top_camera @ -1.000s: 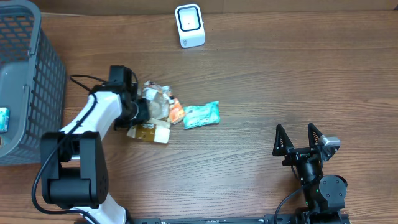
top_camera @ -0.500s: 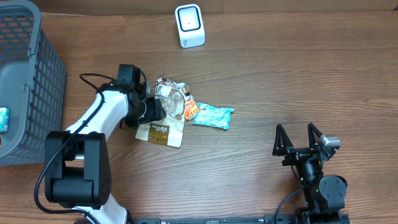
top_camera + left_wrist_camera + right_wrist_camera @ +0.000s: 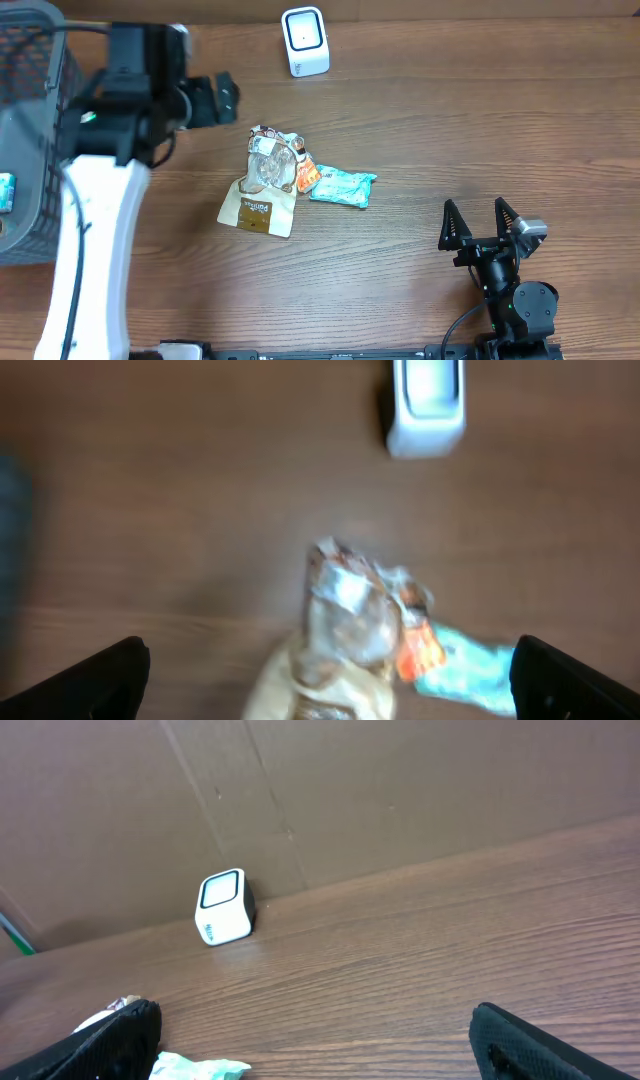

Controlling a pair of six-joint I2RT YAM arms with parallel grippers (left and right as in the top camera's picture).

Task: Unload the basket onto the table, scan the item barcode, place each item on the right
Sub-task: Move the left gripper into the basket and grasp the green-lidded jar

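The worktop carried three snack packets: one tan pouch, one clear wrapper, one teal packet. There was one white scanner and one grey basket holding one small item.

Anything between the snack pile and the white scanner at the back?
Nothing visible. Only bare table between the snack pile and the scanner; the open left tool sits left of that line.
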